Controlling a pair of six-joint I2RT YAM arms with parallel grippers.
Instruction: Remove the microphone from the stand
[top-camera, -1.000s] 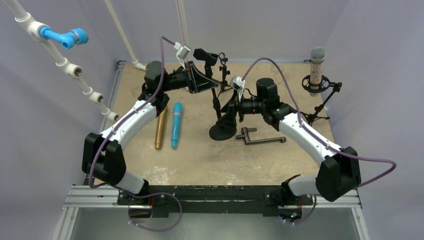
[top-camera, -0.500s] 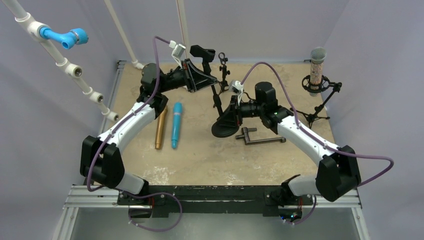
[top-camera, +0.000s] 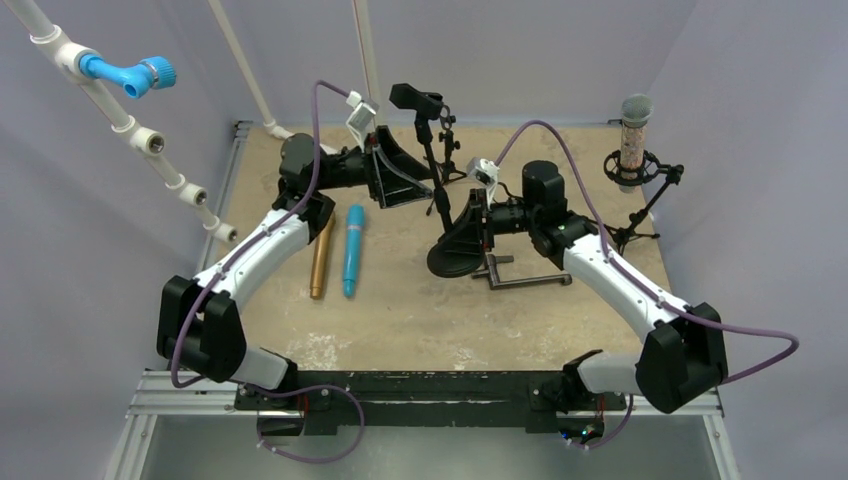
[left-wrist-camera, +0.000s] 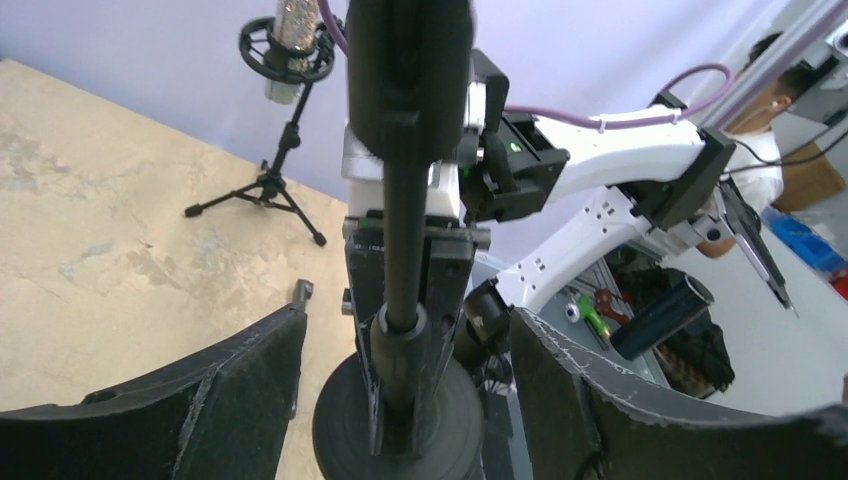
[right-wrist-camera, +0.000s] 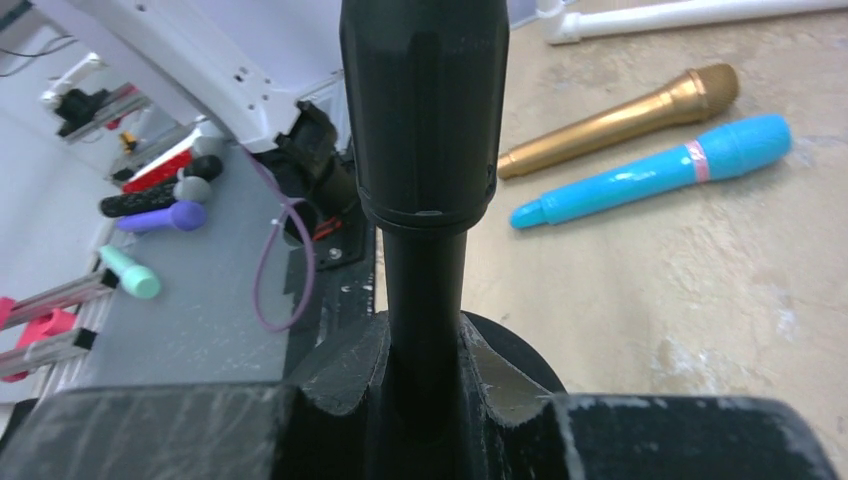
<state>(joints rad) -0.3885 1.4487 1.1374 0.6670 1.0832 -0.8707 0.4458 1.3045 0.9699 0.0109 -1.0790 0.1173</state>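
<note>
Top external, entry one: whereabouts of the black microphone (top-camera: 415, 100)? (Clerk)

Logged none atop the desk stand (top-camera: 428, 150), only its empty clip, over the far middle of the table (top-camera: 400, 310). Already removed. (Checker)

Pincers? (Clerk)

Recorded left gripper (top-camera: 425, 182) with fingers apart, straddling the pole (left-wrist-camera: 403, 240) without touching it. Recorded right gripper (right-wrist-camera: 425, 370) clamped on that same pole, just above the round base (top-camera: 452, 266). (Checker)

Microphone relative to the left pincer? (Clerk)

Only the empty clip above and just beyond the fingertips, well up the pole. Noted in left wrist view as a dark bulk overhead, in line with the gap. (Checker)

Hazards? (Clerk)

Judged two. Feared tipping the stand with the right clamp slipping. Feared dropping the stand, through a loose hold, towards the gold microphone (top-camera: 320, 255) and blue microphone (top-camera: 352, 250) lying nearby. (Checker)
</note>
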